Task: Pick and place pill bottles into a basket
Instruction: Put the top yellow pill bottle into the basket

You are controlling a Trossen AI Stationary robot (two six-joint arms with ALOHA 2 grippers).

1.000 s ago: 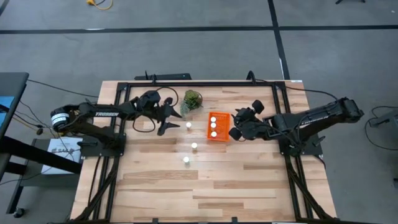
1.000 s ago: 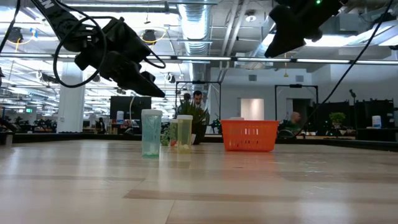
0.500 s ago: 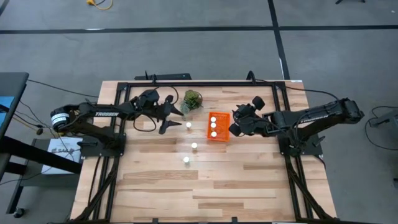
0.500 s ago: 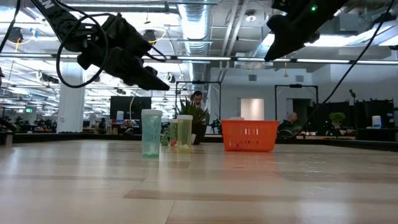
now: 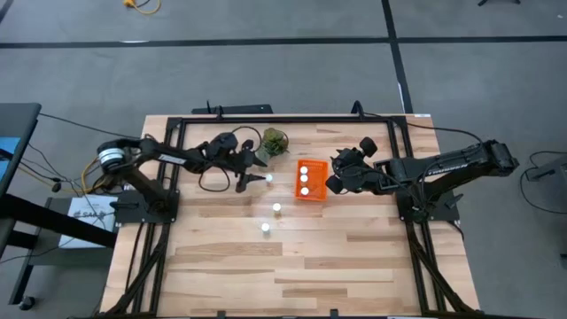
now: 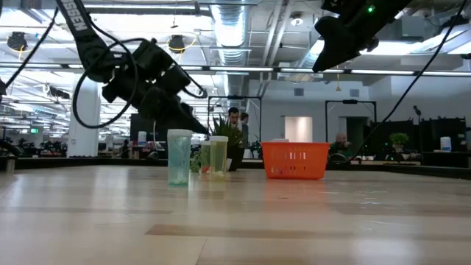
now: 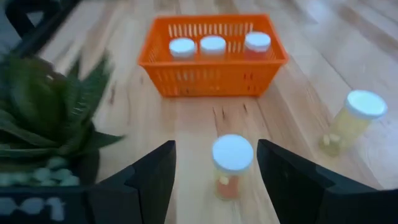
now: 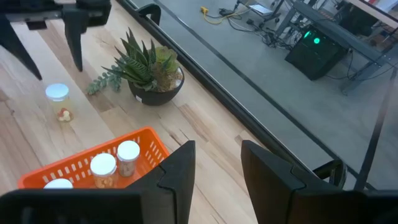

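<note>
Three pill bottles with white caps stand on the table: one (image 5: pixel 268 177) near the plant, two more (image 5: pixel 276 207) (image 5: pixel 264 228) toward the near edge. Three others (image 7: pixel 212 45) stand in the orange basket (image 5: pixel 310 193). My left gripper (image 5: pixel 252 174) is open and low, just left of the nearest bottle. In the left wrist view its fingers (image 7: pixel 149 177) stand on either side of that bottle (image 7: pixel 232 165) without touching it. My right gripper (image 5: pixel 335 182) is open and empty, raised at the basket's right side (image 8: pixel 217 180).
A green potted plant (image 5: pixel 275 142) stands just beyond the left gripper, near the far edge. A black frame (image 5: pixel 283 119) runs along the table's far and side edges. The near half of the wooden table (image 5: pixel 292 266) holds nothing.
My left gripper has gone toward the table's right edge and down, closing on the bottle near the plant, and stays open. My right gripper has shifted slightly toward the far edge, then held still. The bottles and basket have not moved.
</note>
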